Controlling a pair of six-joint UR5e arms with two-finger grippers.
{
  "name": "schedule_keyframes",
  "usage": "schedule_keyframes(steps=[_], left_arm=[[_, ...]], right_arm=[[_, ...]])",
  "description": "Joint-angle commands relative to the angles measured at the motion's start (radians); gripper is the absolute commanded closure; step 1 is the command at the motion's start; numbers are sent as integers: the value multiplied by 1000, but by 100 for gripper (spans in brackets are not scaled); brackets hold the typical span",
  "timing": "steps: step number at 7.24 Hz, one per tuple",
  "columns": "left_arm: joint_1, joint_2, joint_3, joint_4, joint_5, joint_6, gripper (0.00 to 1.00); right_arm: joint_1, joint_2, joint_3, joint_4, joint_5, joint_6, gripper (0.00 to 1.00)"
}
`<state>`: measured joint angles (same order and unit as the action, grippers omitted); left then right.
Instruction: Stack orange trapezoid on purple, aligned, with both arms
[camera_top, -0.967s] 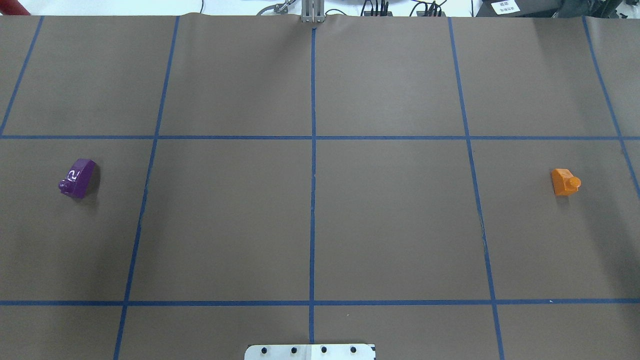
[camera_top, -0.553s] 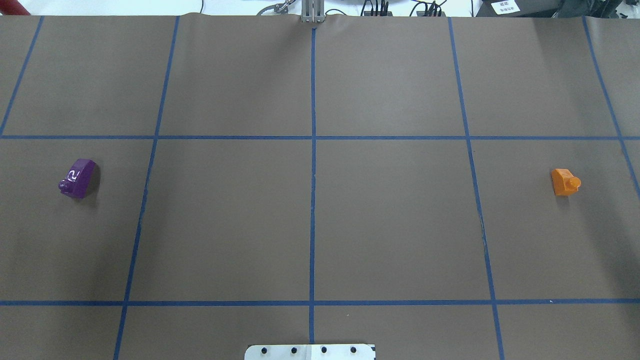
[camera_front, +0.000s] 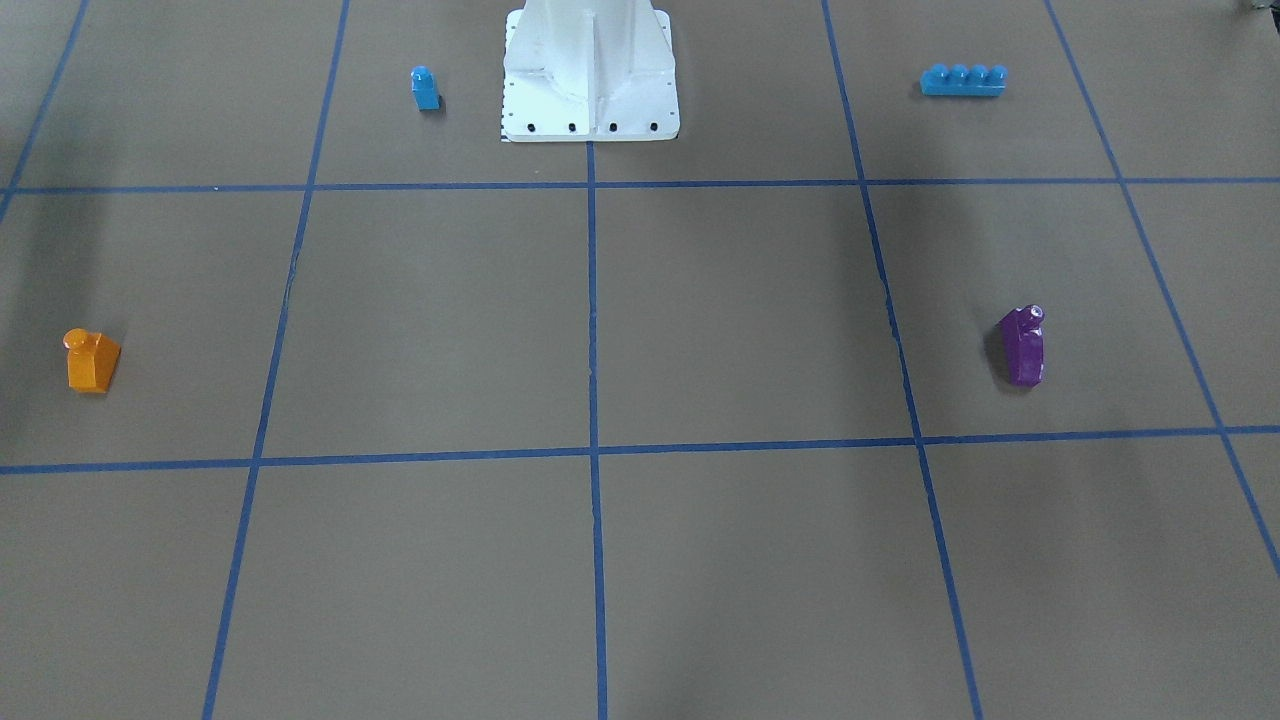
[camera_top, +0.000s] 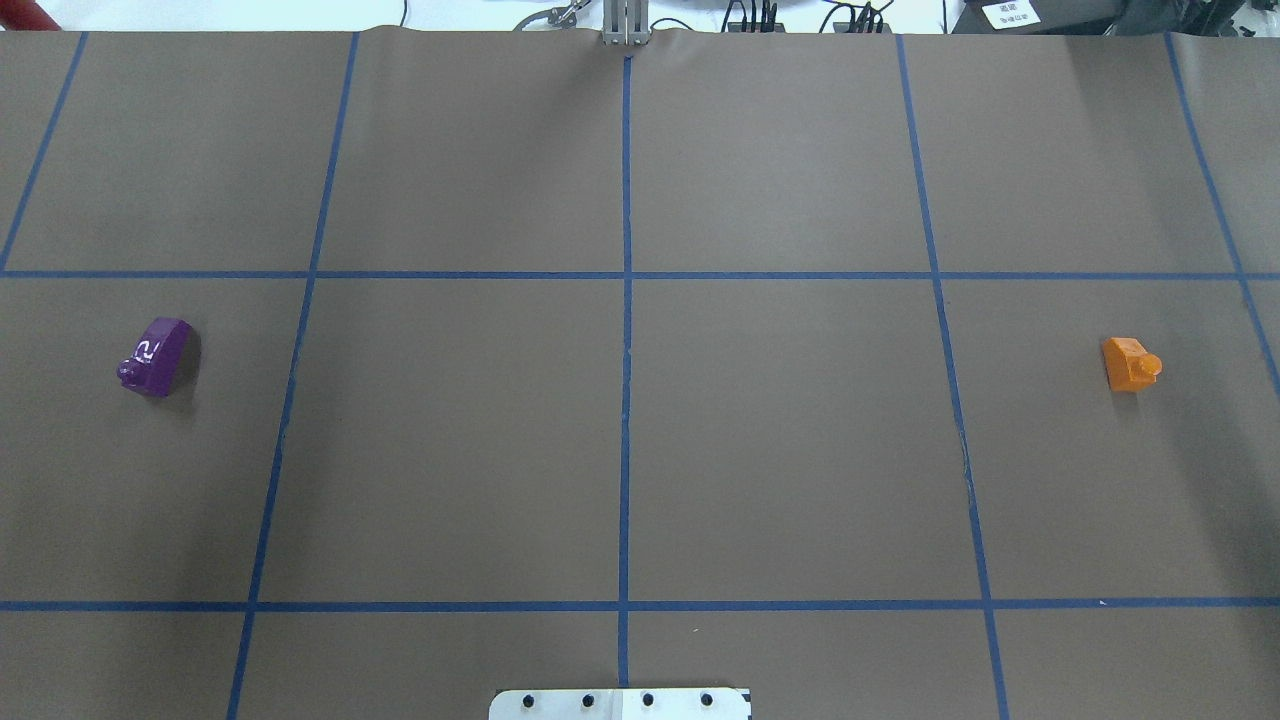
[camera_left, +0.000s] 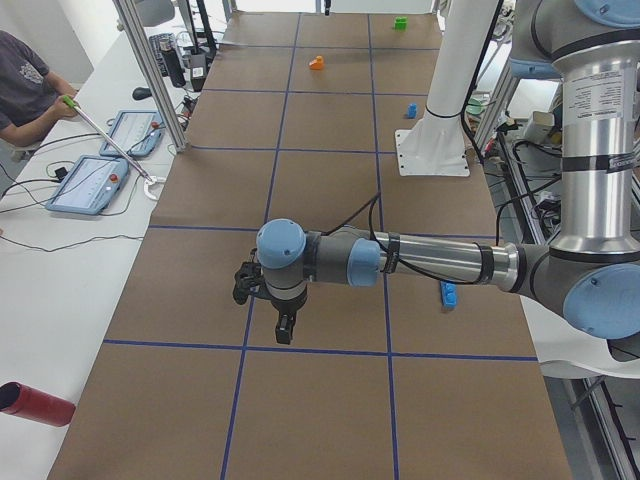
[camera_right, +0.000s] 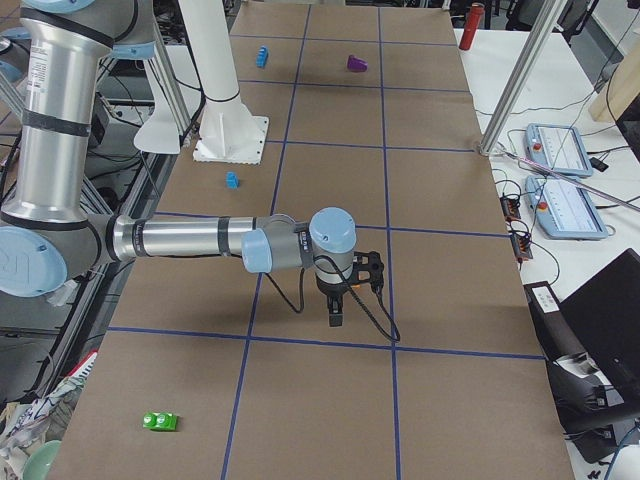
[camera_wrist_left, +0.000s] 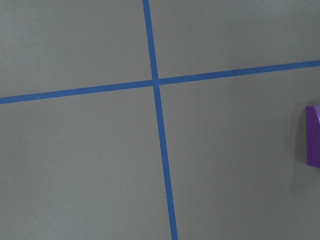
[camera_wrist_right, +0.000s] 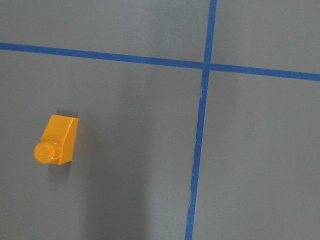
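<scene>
The orange trapezoid lies on the brown mat at the far right, also in the front view and the right wrist view. The purple brick lies at the far left, also in the front view and at the left wrist view's right edge. My left gripper hangs above the mat and shows only in the left side view. My right gripper shows only in the right side view. I cannot tell whether either is open or shut.
A small blue one-stud brick and a long blue four-stud brick lie beside the white robot base. A green brick lies near the table's right end. Blue tape lines grid the mat.
</scene>
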<state>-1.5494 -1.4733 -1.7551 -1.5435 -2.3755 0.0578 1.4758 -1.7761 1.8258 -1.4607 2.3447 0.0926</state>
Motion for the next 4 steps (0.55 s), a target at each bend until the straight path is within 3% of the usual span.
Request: schedule_keyframes(steps=[1, 3, 4], left_arm=[[0, 2, 3, 2, -2, -1, 0], [3, 14, -3, 3, -26, 0, 0], [3, 16, 3, 0, -90, 0, 0]], right_arm=[[0, -2, -3, 0, 2, -1, 0], [-2, -2, -25, 3, 13, 1, 0], [-2, -11, -25, 3, 48, 1, 0]])
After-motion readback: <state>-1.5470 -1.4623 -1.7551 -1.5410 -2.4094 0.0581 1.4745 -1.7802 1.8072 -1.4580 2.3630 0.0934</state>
